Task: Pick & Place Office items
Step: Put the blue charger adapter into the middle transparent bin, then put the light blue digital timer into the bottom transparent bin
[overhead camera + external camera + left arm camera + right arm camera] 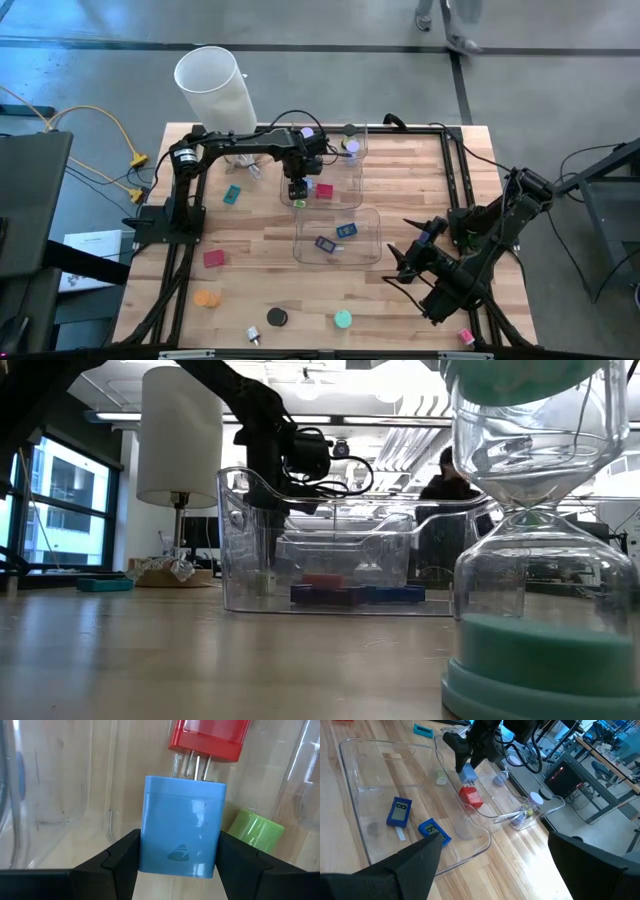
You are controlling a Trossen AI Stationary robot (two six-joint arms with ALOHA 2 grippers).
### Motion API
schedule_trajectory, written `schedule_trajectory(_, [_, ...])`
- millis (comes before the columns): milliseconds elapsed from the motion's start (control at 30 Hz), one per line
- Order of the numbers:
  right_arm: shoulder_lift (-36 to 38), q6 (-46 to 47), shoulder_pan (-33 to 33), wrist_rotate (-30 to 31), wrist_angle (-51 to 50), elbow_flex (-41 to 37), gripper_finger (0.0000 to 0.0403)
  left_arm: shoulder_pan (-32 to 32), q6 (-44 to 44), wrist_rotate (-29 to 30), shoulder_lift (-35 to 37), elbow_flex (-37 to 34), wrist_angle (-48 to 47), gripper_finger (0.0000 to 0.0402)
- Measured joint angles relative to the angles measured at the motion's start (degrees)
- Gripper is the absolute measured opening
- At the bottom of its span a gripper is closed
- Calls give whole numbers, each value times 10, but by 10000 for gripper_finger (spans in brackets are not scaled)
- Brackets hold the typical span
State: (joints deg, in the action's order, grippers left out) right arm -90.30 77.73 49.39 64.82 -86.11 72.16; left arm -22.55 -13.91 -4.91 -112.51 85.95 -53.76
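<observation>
My left gripper (298, 190) reaches down into the far clear bin (355, 165) and is shut on a blue block (181, 825). The right wrist view also shows this blue block (467, 774). Just beyond it, a red block with metal prongs (207, 740) and a green piece (255, 830) lie on the bin's floor. Two blue blocks (324, 243) lie in the near bin (372, 250). My right gripper (410, 262) waits open near the table's right edge, with nothing between its fingers. My left gripper pinches the blue block by its two opposite side faces (146, 845) between its two fingers. The fingers come from above and point down. The block hangs upright below them, its lower end close to the red block's prongs. Whether it touches the bin's floor I cannot tell.
A tall white cylinder (213, 85) stands at the far left corner. Loose on the table lie a teal block (232, 195), a red block (214, 258), an orange disc (206, 298), a black disc (277, 317) and a teal disc (343, 319). Lavender discs (349, 147) lie in the far bin.
</observation>
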Motion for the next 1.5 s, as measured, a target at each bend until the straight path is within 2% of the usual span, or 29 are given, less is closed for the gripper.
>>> schedule_trajectory(433, [0, 0, 0, 0, 0, 0, 354, 1, 7, 5, -5, 1, 1, 211])
schedule_trajectory(633, [0, 0, 0, 0, 0, 0, 354, 5, 32, 53, -17, 2, 3, 212])
schedule_trajectory(1133, [0, 0, 0, 1, 0, 0, 354, 24, 28, 80, -17, 1, 2, 277])
schedule_trajectory(1300, [0, 0, 0, 0, 0, 0, 354, 26, 47, 100, -13, 1, -6, 282])
schedule_trajectory(1500, [0, 0, 0, 2, 0, 0, 354, 26, 50, 87, 22, 1, -12, 283])
